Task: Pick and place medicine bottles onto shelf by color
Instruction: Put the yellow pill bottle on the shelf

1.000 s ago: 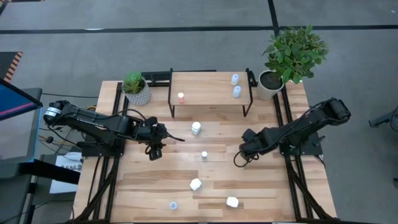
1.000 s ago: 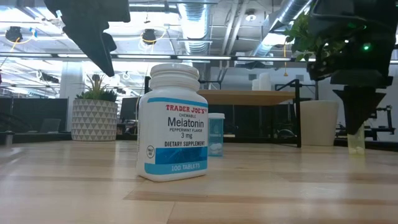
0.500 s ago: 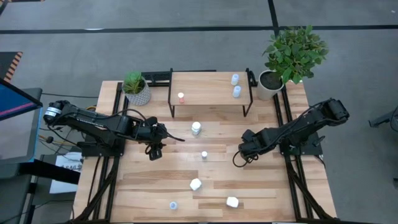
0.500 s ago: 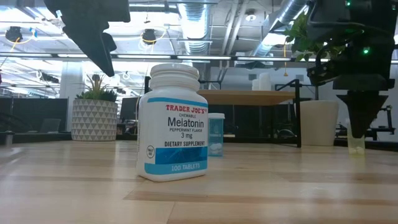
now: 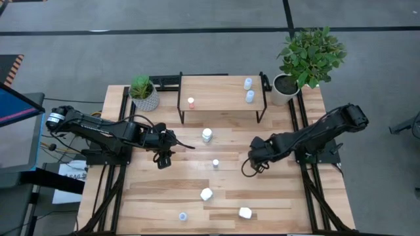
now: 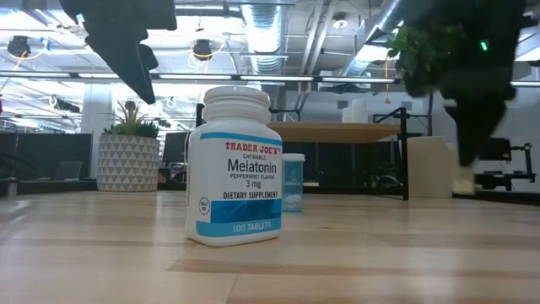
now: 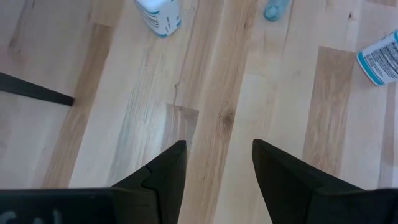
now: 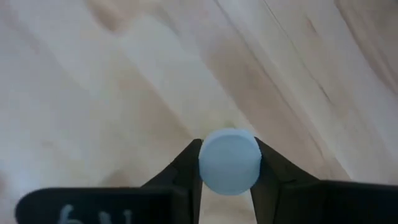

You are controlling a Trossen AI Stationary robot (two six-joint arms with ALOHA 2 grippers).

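- Now that my fingers (image 8: 186,175) have come together from wide apart a second ago, my right end effector (image 8: 229,186) is clamped on a pale yellow-green bottle (image 8: 229,160), one finger on each side of its round cap
- From above, that end effector (image 5: 249,168) has slid a little toward the middle of the worktop (image 5: 282,203), right of centre and in front of the shelf (image 5: 223,108)
- At worktop height the bottle stood on the wood a second ago; now my blurred fingers and the pale shape under them sit higher and further in, so I judge it is just off the surface, though the blur keeps me from being sure
- This means the pick looks done and the carry to the shelf comes next
- Two blue bottles (image 5: 249,90) already stand at the shelf's right end and an orange-red one (image 5: 191,102) at its left, so by colour mine should stand apart from the blue pair
- My left end effector (image 5: 163,159) has not moved: it hangs over the left half of the worktop, fingers apart with only bare wood between them
- Five more bottles wait on the worktop: a white one (image 5: 207,135) just in front of the shelf, a tiny one (image 5: 215,163) at centre, and three near the front edge (image 5: 206,194)
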